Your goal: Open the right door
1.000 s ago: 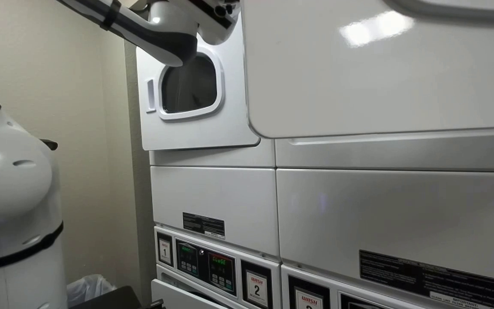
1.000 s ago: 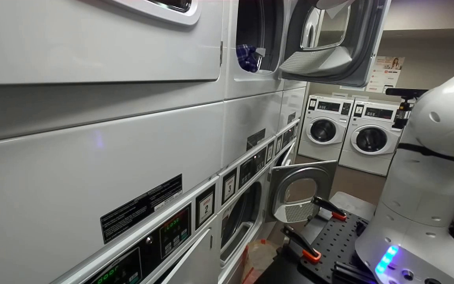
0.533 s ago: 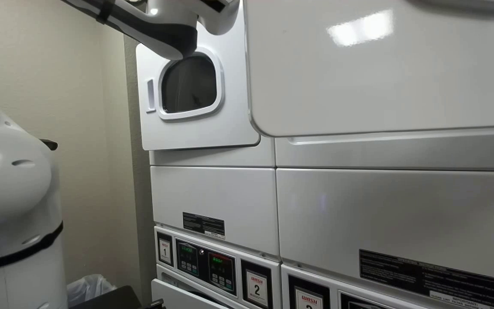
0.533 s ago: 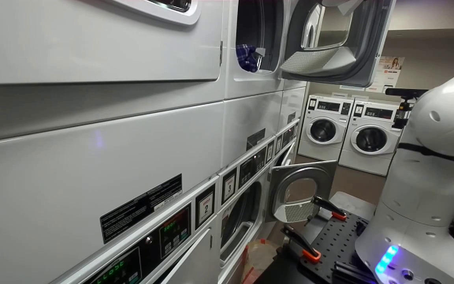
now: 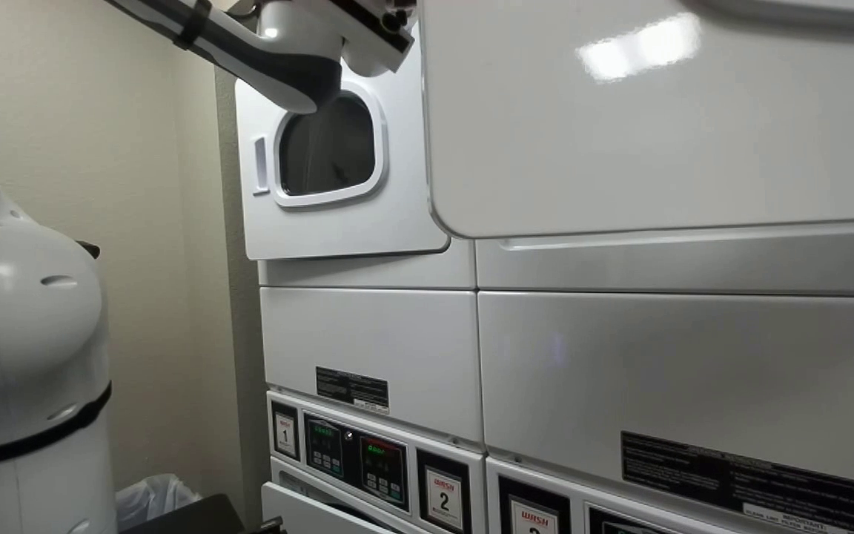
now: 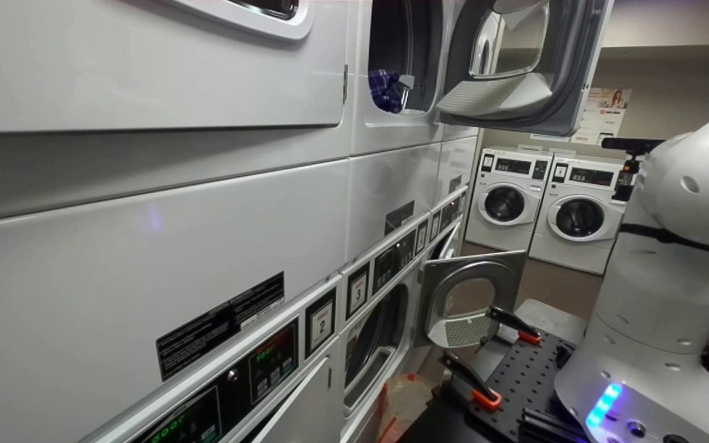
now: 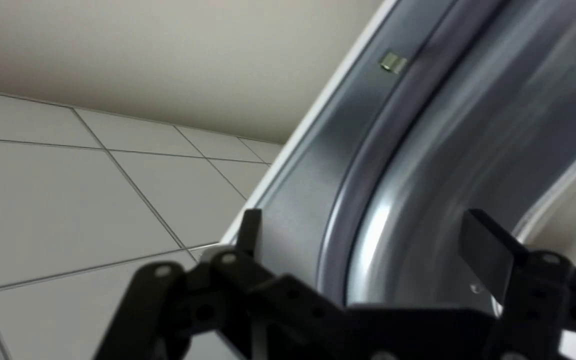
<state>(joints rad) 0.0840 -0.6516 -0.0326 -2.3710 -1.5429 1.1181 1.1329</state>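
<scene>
Hanging open, the right door (image 6: 567,92) appears high above the far corner of the bench (image 6: 517,372) in an exterior view, out from the row of white machines (image 6: 256,215), its grey inside showing. The claw (image 7: 363,225) is spread, its fingers (image 7: 485,255) wide apart: in the wrist view one overlaps the door's pale edge and the other stands before the grey inside; whether either touches, one cannot tell. Two clamps (image 6: 470,376) sit along the bench edge facing the machines. A lower door (image 6: 471,271) stands open just past the farther clamp.
</scene>
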